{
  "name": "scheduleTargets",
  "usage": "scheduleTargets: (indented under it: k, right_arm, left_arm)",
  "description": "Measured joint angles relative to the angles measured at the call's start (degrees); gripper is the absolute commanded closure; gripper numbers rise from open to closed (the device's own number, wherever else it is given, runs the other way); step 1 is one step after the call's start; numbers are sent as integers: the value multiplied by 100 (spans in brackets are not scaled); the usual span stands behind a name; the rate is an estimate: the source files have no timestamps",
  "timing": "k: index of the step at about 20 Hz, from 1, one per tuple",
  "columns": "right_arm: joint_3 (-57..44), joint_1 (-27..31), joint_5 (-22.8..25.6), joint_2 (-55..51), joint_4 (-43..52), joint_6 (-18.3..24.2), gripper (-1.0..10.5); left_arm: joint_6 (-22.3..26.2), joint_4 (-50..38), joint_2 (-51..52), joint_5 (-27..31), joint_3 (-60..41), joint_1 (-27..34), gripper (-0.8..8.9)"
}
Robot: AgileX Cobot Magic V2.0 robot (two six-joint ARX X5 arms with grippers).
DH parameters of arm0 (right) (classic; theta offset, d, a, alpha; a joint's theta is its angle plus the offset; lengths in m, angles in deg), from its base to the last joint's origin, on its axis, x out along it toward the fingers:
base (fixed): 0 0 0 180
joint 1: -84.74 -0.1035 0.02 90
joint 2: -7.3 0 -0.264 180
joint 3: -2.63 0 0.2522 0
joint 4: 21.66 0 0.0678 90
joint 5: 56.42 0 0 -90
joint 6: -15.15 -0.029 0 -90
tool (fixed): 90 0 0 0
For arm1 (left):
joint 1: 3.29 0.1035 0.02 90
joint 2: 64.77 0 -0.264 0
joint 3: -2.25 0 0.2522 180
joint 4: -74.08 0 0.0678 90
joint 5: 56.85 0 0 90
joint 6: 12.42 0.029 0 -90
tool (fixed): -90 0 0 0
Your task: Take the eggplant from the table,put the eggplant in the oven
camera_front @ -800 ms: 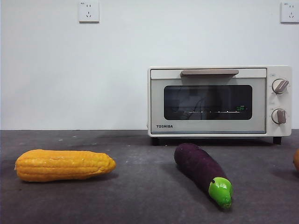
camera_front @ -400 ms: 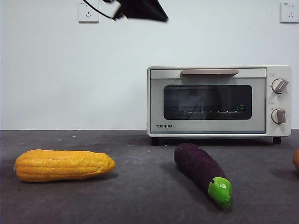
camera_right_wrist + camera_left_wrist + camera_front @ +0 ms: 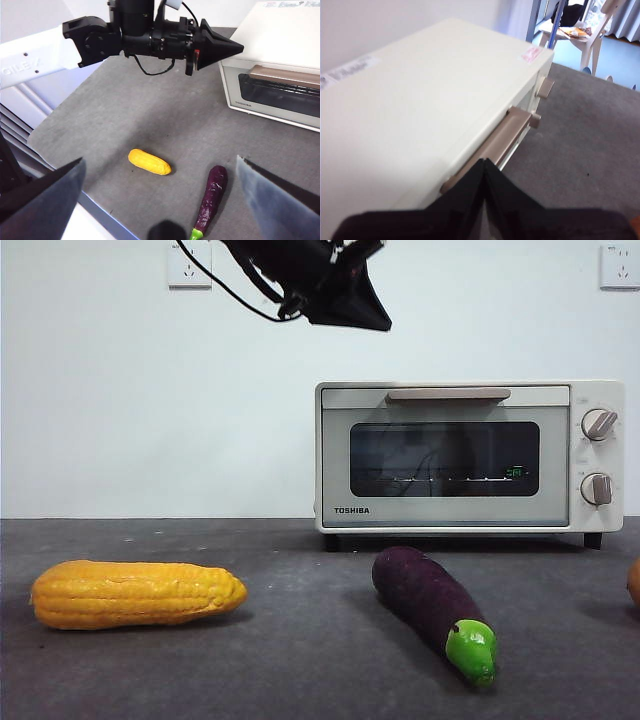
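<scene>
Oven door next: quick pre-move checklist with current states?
1. Oven door is shut, with the handle free: ok.
2. Left claw is shut, above the oven's handle side; the left wrist view shows its tip over the handle: ok for approach, but not ok for grasping until it is opened.
3. Right claw is open, high over the table, holding nothing: ok.
4. Eggplant lies on the table before the oven, untouched: ok.
5. Corn is apart from the eggplant: ok.
6. Whether the eggplant clears the door's swing: cannot tell.
</scene>
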Motion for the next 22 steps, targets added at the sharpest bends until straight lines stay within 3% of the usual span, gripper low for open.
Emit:
scheduleTargets:
  k: [22]
  right_arm:
    - [0,-2,20,332,-17,39,438]
  left_arm:
    - [33,-732,-669,286,2,-136,819]
